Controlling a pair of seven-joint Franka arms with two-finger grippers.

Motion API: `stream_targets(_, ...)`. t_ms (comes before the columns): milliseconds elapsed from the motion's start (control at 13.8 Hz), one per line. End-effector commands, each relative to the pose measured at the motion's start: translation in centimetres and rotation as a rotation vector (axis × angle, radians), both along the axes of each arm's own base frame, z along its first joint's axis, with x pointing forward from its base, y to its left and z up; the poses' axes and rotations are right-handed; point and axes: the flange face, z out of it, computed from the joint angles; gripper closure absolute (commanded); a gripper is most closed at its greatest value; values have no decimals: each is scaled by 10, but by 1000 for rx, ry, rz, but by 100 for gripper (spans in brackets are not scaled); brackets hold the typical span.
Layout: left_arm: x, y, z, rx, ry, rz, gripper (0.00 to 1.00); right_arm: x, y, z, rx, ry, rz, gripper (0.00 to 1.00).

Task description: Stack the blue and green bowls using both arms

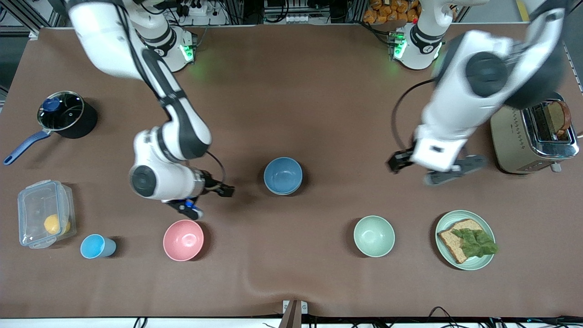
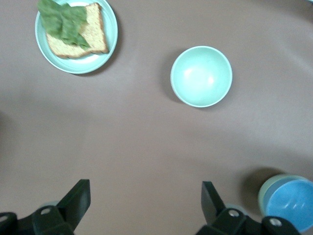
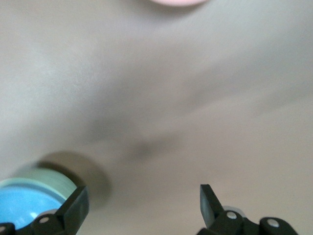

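Near the middle of the table the blue bowl [image 1: 283,174] sits nested inside the green bowl [image 1: 283,189], whose sage rim peeps out beneath it in both wrist views, so the stack looks already made. Both bowls strike me as light, stiff, matte ware — not slippery, probably not brittle, though a thin rim could still chip if dropped. If the pair needed shifting, I'd judge the rim the place to pinch, one finger inside and one outside, catching both walls so they travel together. The left gripper [image 1: 435,169] hangs over bare cloth between the stack and the toaster [image 1: 534,138], its jaws spread wide with nothing between them. The right gripper [image 1: 207,198] hovers low over the cloth just by the pink bowl [image 1: 183,239], likewise fully parted and empty — neither touches the bowls
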Motion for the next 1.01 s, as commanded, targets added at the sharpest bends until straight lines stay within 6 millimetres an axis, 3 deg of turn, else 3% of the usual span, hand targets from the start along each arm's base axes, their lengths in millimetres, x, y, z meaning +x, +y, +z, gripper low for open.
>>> stream_targets(0, -11, 65, 24, -31, 37, -123, 0, -22, -42, 85, 17, -83, 219, 0)
stream_targets(217, -25, 102, 47, -20, 65, -180, 0, -34, -126, 172, 52, -174, 438, 0)
stream_targets(289, -31, 113, 53, -16, 76, -199, 0, -42, -142, 195, 35, -197, 505, 0)
stream_targets(650, -50, 145, 75, -17, 107, -243, 0, -91, -170, 292, -185, -238, 588, 0)
stream_targets(794, -52, 148, 78, -17, 116, -238, 0, -105, -187, 311, -193, -240, 558, 0)
stream_targets(939, -56, 146, 83, -15, 116, -241, 0, -108, -204, 318, -193, -247, 527, 0)
